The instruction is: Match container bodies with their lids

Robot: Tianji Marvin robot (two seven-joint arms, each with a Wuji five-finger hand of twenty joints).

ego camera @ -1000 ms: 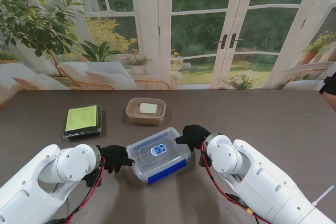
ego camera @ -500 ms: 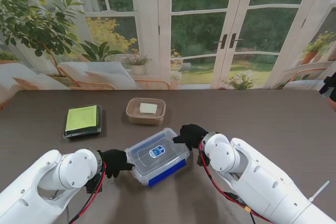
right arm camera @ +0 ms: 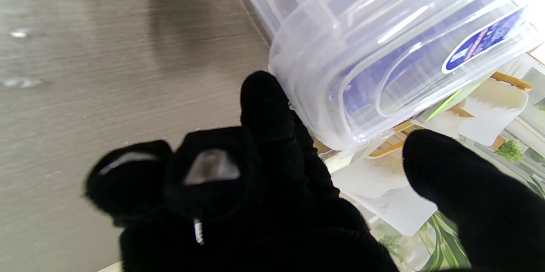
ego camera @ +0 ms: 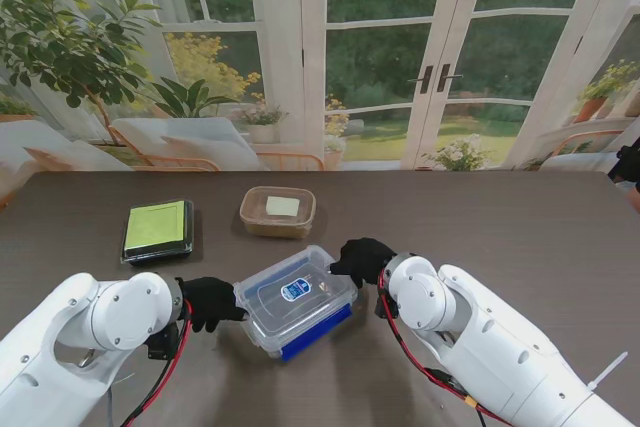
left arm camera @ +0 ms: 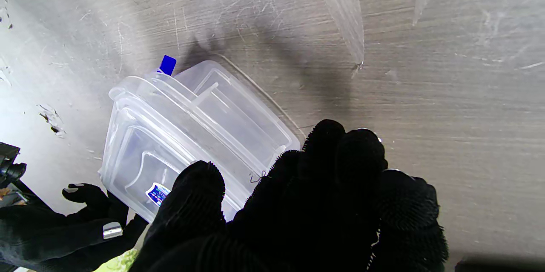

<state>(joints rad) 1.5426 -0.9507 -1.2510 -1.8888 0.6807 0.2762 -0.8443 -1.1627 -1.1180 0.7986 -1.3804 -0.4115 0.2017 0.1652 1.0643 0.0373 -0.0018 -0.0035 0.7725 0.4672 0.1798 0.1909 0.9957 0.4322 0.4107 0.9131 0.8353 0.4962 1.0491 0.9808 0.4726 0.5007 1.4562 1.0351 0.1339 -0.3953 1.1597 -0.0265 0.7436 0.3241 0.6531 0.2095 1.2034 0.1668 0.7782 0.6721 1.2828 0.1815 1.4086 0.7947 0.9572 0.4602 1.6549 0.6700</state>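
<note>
A clear lidded container (ego camera: 295, 299) with a blue label and a blue clip (left arm camera: 167, 64) sits between my two gloved hands near the table's front. My left hand (ego camera: 210, 302) grips its left end, the thumb over the lid (left arm camera: 196, 131) and the fingers (left arm camera: 340, 165) along the edge. My right hand (ego camera: 365, 259) holds the far right corner, which lies between thumb and fingers (right arm camera: 266, 106) in the right wrist view. That view shows the container (right arm camera: 383, 50) tilted against the window scene. A brown tub (ego camera: 277, 211) holding something white stands farther away, uncovered.
A green lid on a black tray (ego camera: 158, 229) lies at the left, farther than my left hand. The dark wood table (ego camera: 500, 227) stretches to the right. Windows and plants fill the background beyond the far edge.
The clear container has slid to the left and a little nearer to me, with both hands moving along with it. The brown tub and green lid have stayed put.
</note>
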